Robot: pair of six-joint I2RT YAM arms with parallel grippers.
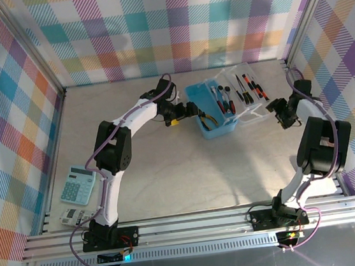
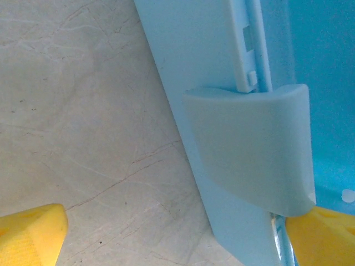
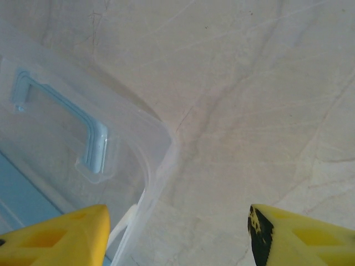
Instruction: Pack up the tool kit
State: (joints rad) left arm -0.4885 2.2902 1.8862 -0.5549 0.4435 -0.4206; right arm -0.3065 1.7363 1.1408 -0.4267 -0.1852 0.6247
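Roughly mid-table (image 1: 157, 180), toward the far side: light blue tool case (image 1: 196, 96), open, clear lid (image 1: 253, 113) folded out flat to its right. Inside the case, yellow-handled pliers (image 1: 209, 121) and red-handled tools (image 1: 222, 105); on the lid, a row of small screwdrivers (image 1: 248, 86). Left gripper (image 1: 185, 114) at the case's left wall, jaws spread wide astride wall and blue latch (image 2: 249, 149), clamping nothing. Right gripper (image 1: 281, 113) at the lid's outer edge, yellow fingertips (image 3: 302, 235) apart, lid corner and handle (image 3: 66, 116) ahead; contact with the lid impossible to tell. Teal calculator (image 1: 76, 185) near the left arm's base.
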